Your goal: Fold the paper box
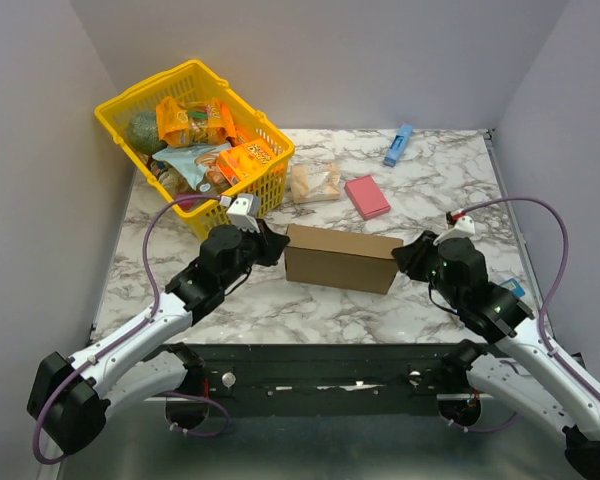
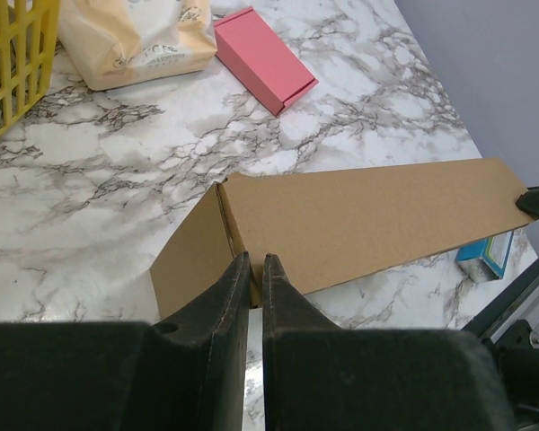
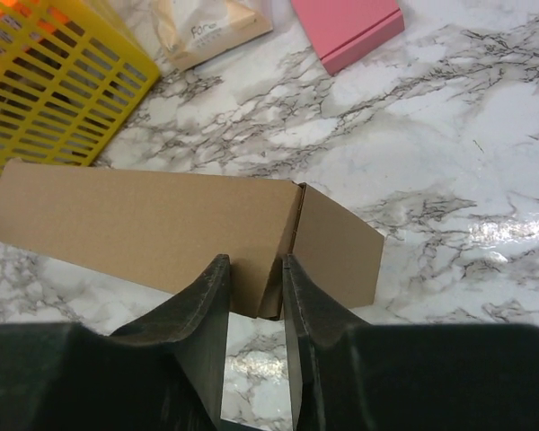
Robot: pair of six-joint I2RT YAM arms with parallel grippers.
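Observation:
The paper box [image 1: 340, 258] is a closed, shallow brown cardboard box lying mid-table with its long side facing me. My left gripper [image 1: 277, 246] is at its left end. In the left wrist view the jaws [image 2: 256, 260] are nearly together and pinch the near left corner edge of the box [image 2: 359, 215]. My right gripper [image 1: 401, 258] is at the right end. In the right wrist view its jaws [image 3: 254, 260] stand a narrow gap apart, closed around the near right corner seam of the box [image 3: 144, 215].
A yellow basket [image 1: 270, 175] full of snack packs stands at the back left. A beige bag [image 1: 315, 182] and a pink box [image 1: 367, 196] lie behind the cardboard box. A blue item [image 1: 398, 145] lies at the back right, and a small teal box [image 2: 487, 256] near my right arm.

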